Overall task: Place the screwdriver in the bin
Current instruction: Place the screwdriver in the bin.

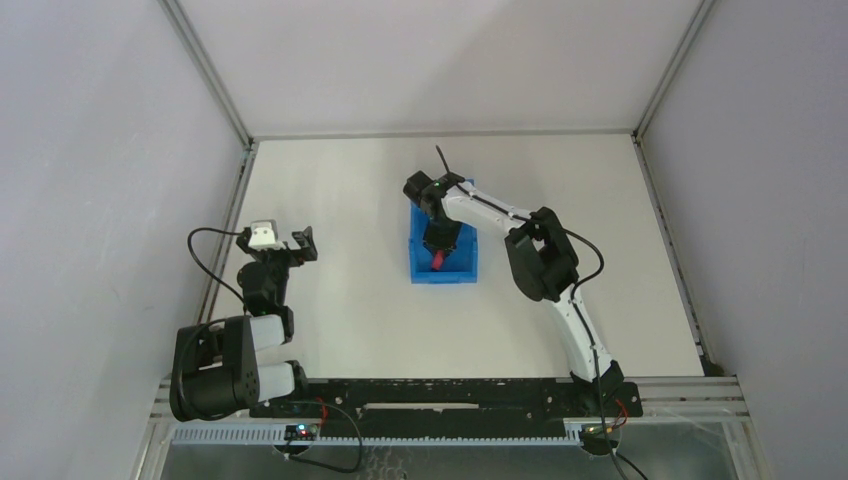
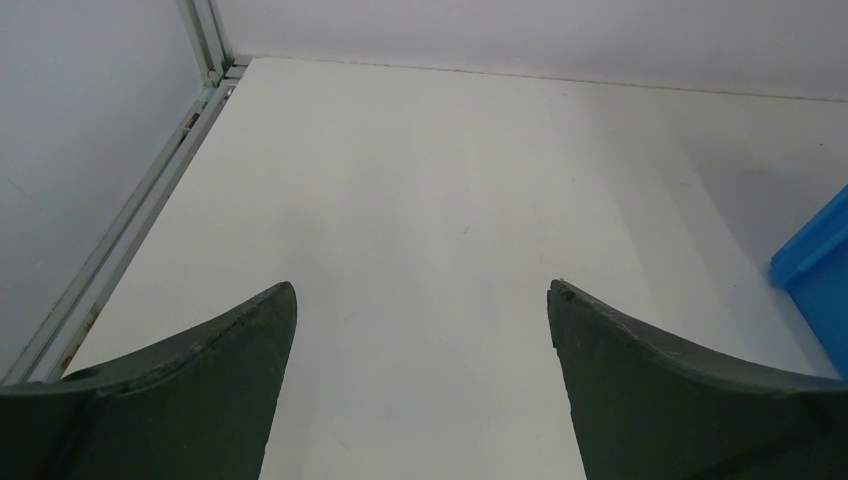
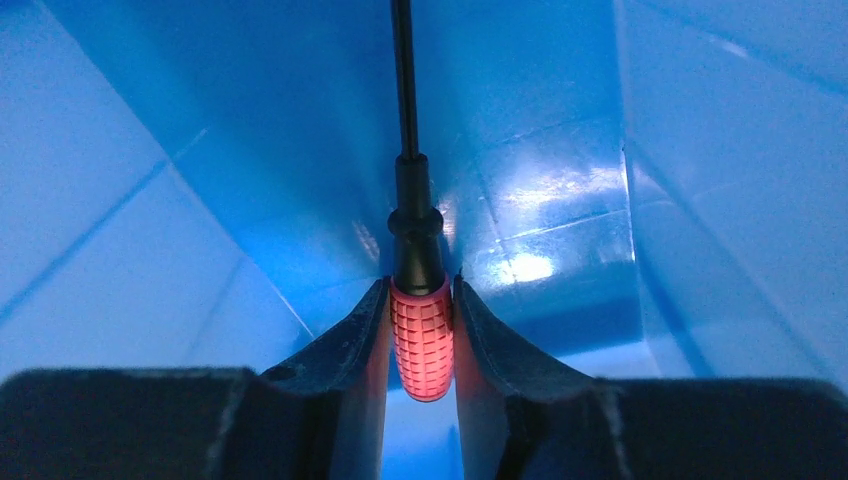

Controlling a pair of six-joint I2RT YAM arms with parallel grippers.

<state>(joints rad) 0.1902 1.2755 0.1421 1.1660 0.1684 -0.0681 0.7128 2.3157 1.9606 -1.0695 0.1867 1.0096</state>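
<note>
Currently the screwdriver [image 3: 422,340] is clamped by its ribbed red handle between the two dark fingers of the right gripper [image 3: 420,288]. Its thin black shaft points straight away from the wrist camera. Blue walls of the bin [image 3: 150,200] fill that view on every side, so the tool and fingertips are inside the bin. Whether the tool touches the bin floor cannot be told. From above, the bin stands near the middle of the white table [image 1: 330,190], which is enclosed by pale grey panels and metal frame rails. The right arm reaches forward from its base, elbow bent, wrist tilted down into the bin. The left arm is folded near the table's left edge, well apart from the bin. The left gripper [image 2: 420,290] has its fingers spread wide over bare table, holding nothing.
</note>
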